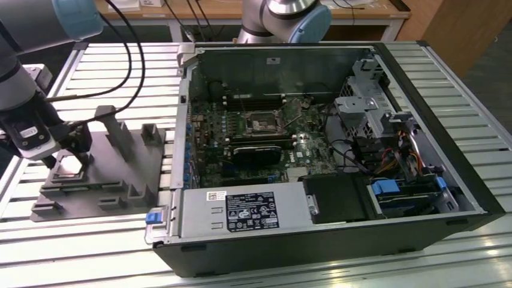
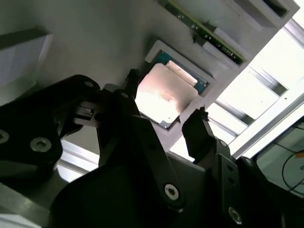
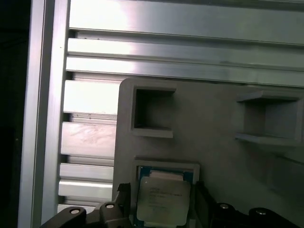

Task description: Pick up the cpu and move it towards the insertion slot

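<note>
**A:** How is the arm set?

**B:** In the exterior view the arm point(image 1: 18, 84) comes in from the exterior view's left. Its wrist is turned down, so the end effector point(image 1: 68, 157) hangs low over the grey tray point(image 1: 104, 180) on the slatted tabletop point(image 1: 120, 66).

**A:** And what does the tray hold?

**B:** The cpu point(image 2: 164, 92) lies flat in a shallow square recess of the tray, silvery top up. It shows in both wrist views. Upright posts point(image 1: 116, 135) stand on the tray just beyond it.

**A:** Has the end effector got hold of it?

**B:** No. The jaws are spread, with one of the black fingers point(image 2: 197, 128) on each side of the chip. In the first wrist view a thin gap shows between each tip and the chip's rim. The chip sits right between them, seated in its recess.

**A:** Further out?

**B:** The open computer case point(image 1: 448, 120) lies beside the tray, toward the exterior view's right. The insertion slot point(image 1: 262, 123) is on the board inside it, well apart from the chip, with a long black card point(image 1: 256, 157) near it. Behind the case, a second arm point(image 1: 288, 18) stands at the tabletop's far edge.
</note>
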